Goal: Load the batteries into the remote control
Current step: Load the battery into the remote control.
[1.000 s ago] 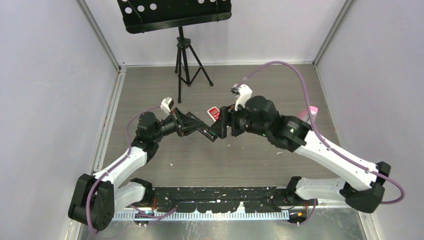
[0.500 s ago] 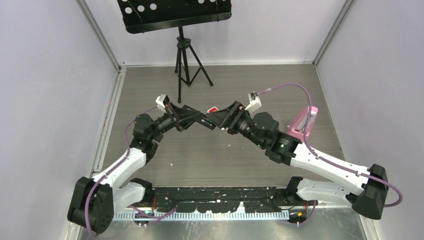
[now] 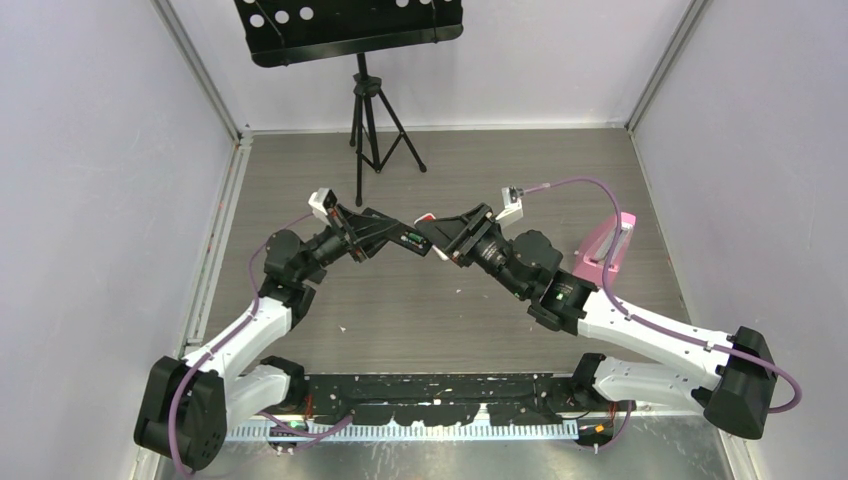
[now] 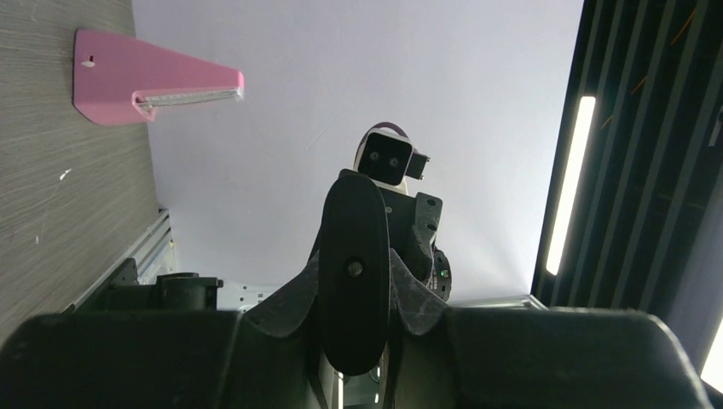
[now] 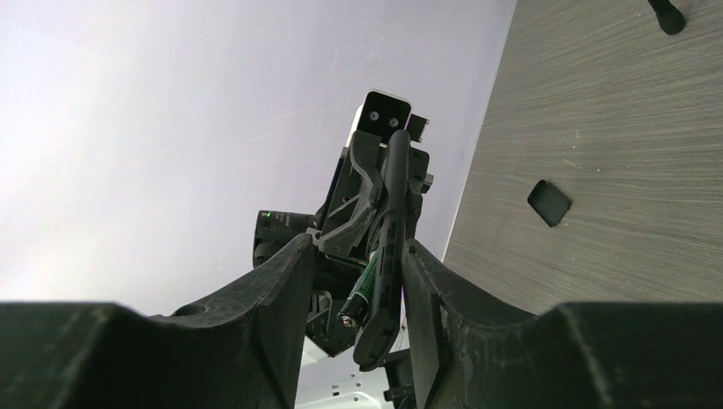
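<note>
Above the middle of the tabletop (image 3: 430,320), the left jaws clamp a black remote (image 5: 385,247) that points lengthwise toward the right arm. The right jaws stand part open, one finger either side of its free end, possibly not touching. A green battery (image 5: 361,291) lies along the remote there, nearer the right arm.

Grey wood-grain floor (image 3: 420,310) runs from near to far, dotted with small white flecks; pale lavender walls (image 3: 90,200) close the left, right and far sides, with metal rails (image 3: 207,85) up the far corners; a black perforated stand (image 3: 345,25) on a tripod (image 3: 366,90) stands far centre; overhead, seemingly a dark slatted ceiling (image 4: 648,128) carries a bright light strip (image 4: 569,183).
</note>
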